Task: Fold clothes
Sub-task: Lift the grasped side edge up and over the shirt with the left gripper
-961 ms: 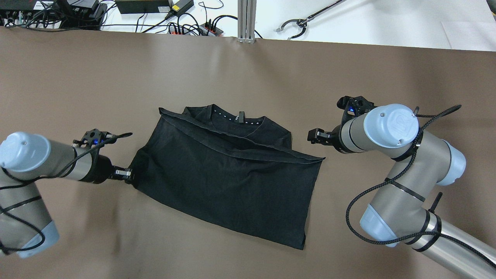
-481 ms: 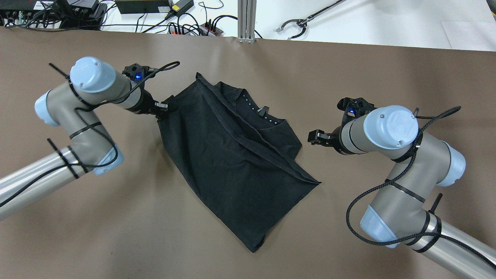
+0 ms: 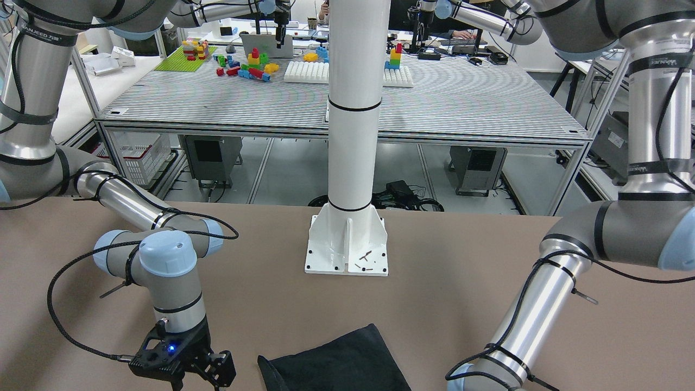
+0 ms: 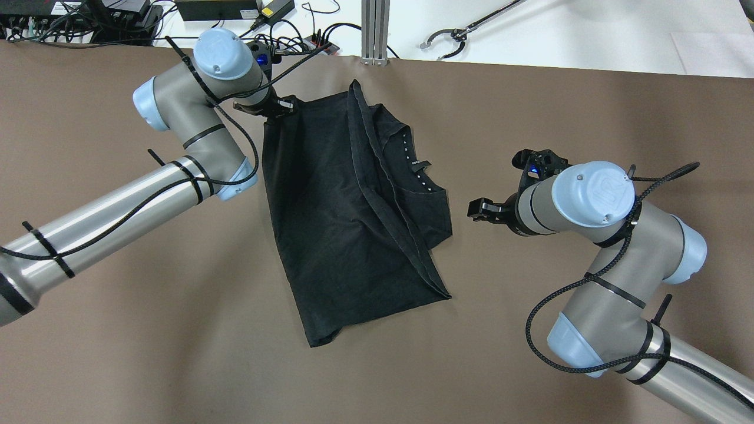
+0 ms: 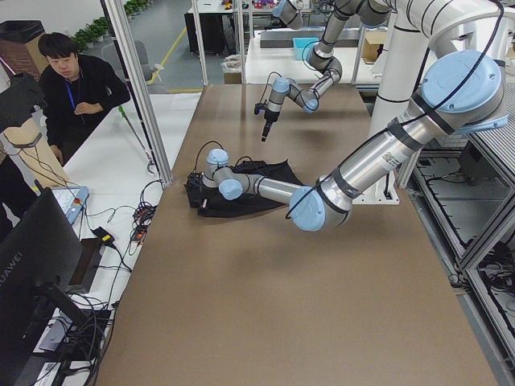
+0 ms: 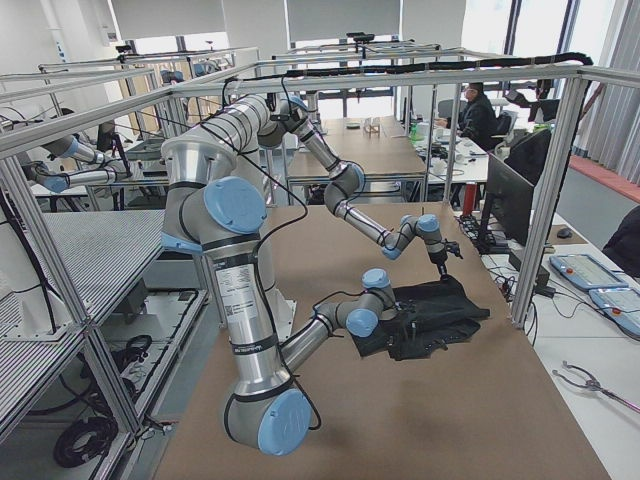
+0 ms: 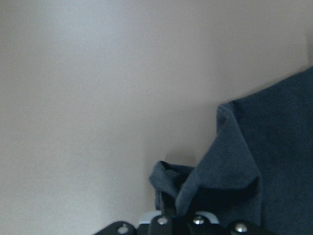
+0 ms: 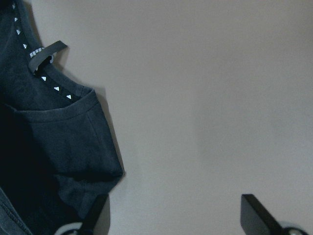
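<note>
Clothes (image 4: pixel 330 235) lay partly folded mid-desk (image 4: pixel 118 294), their 11 o'clock corner pinched by the left end effector (image 4: pixel 281 108), apparently mid-reorientation, while the right end effector (image 4: pixel 478 209) hovered spread and empty at 3 o'clock; the next fold likely called for laying that corner flat.

One shirt (image 4: pixel 347 224), one table (image 4: pixel 147 341), one pillar (image 3: pixel 353 136), and two grippers: left gripper (image 4: pixel 285 106), right gripper (image 4: pixel 475 210).
</note>
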